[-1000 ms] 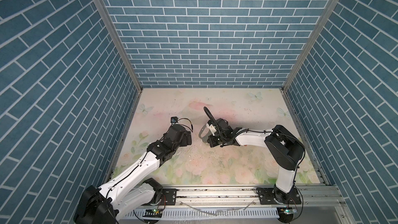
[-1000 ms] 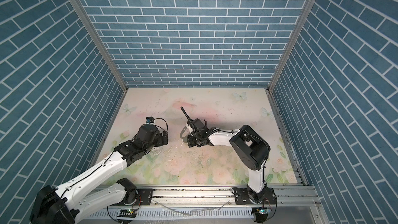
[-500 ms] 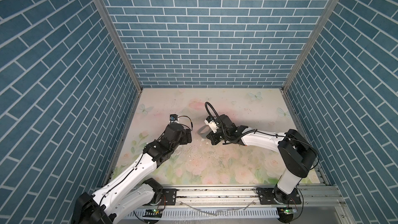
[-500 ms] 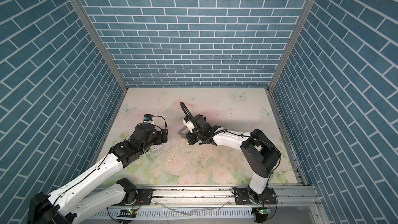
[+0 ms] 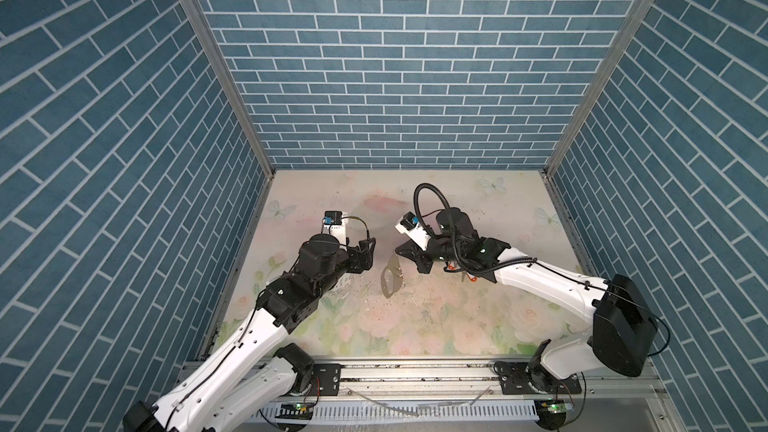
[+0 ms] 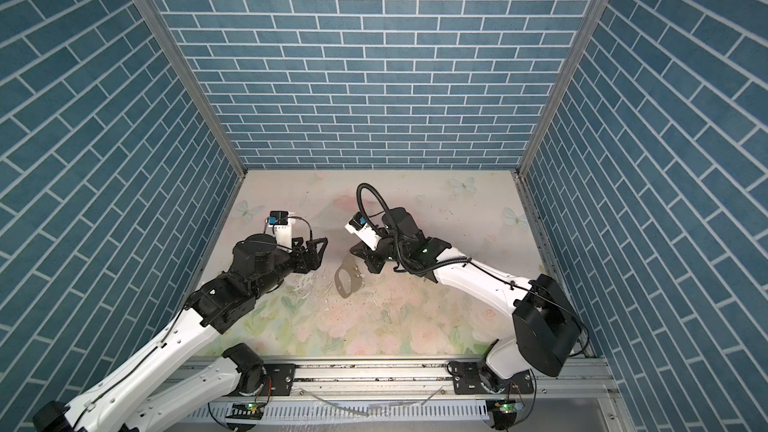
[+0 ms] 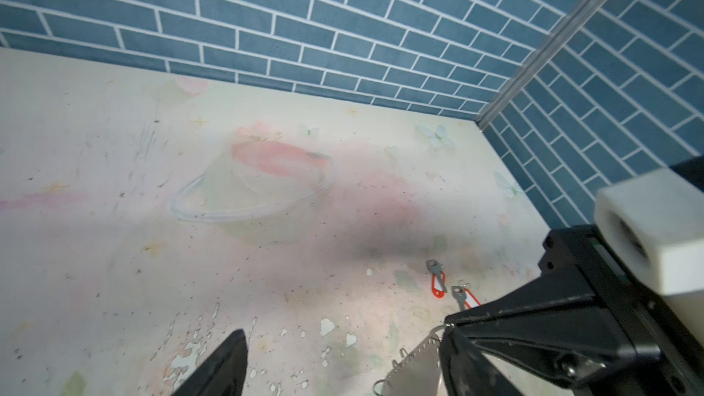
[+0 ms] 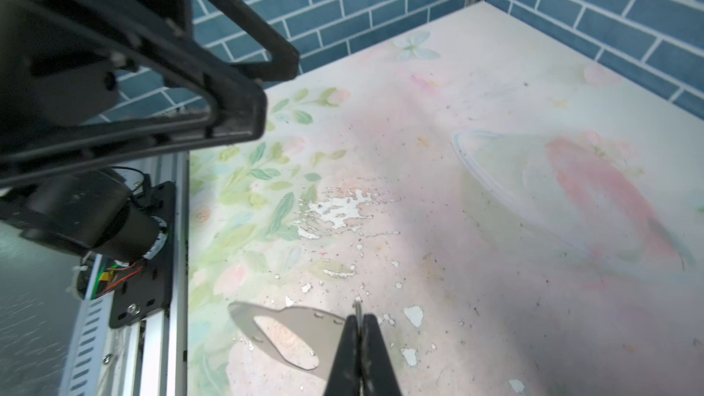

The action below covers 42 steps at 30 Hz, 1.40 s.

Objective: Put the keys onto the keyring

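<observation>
Stretching outward, the right arm has dropped its elbow, and the left hand [image 5: 370, 254] has edged closer, jaws apart and empty. Opposite it, the right hand [image 8: 358, 318] is clamped on a small ring at the edge of the keyring [image 8: 301, 318]. The loop therefore dangles free toward the tabletop [image 7: 114, 260], probably offered for a steadying grip. Both keys [image 7: 438, 285] lie untouched beyond it, apart from the loop.

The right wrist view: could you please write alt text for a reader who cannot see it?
The right gripper is shut on a small silver ring at the edge of the flat grey keyring, over a worn floral table. The left gripper, open and empty, looms close against the blue brick wall.
</observation>
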### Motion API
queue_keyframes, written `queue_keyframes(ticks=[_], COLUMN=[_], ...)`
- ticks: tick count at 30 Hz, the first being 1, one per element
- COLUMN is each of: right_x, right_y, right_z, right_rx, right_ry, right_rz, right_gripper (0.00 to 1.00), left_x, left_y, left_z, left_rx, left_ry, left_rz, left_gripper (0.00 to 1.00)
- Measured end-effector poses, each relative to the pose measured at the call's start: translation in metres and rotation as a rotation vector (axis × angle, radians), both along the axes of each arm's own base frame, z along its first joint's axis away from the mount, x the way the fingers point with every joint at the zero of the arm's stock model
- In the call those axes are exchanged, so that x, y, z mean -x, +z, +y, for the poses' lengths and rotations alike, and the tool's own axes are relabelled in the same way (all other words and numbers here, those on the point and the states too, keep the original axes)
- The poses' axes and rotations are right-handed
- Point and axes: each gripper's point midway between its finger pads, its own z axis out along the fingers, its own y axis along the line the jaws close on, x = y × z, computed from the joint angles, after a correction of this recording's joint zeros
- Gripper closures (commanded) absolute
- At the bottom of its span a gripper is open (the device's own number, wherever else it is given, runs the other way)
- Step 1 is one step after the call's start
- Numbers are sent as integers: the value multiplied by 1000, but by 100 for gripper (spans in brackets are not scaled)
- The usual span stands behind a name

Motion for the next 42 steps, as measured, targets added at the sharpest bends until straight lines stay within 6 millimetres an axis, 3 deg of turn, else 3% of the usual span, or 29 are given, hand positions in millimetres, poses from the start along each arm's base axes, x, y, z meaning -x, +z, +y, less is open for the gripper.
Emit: queue_keyframes(ticks=[7,15,24,34,42], right_x=[-1,8,23,28,30], right_y=[49,85,99,106,112], right_z=[-14,-22,-22,-24,-25], right_rx=[-174,-319,-382,-406,-426], right_ry=[105,239,347,382,401], right_rz=[-27,-26,-7,-1,5], right_gripper=[100,100,100,100,100], left_x=[13,21,24,26,30], left_y=[37,47,45,58,66], left_z=[-21,-44,-76,-83,-88], left_rx=[102,118,74,89,97], left_ry=[-144,-258,-358,-383,-424], left_rz=[-114,-160,-172,-237,-276], left_gripper=[30,41,47,56,69])
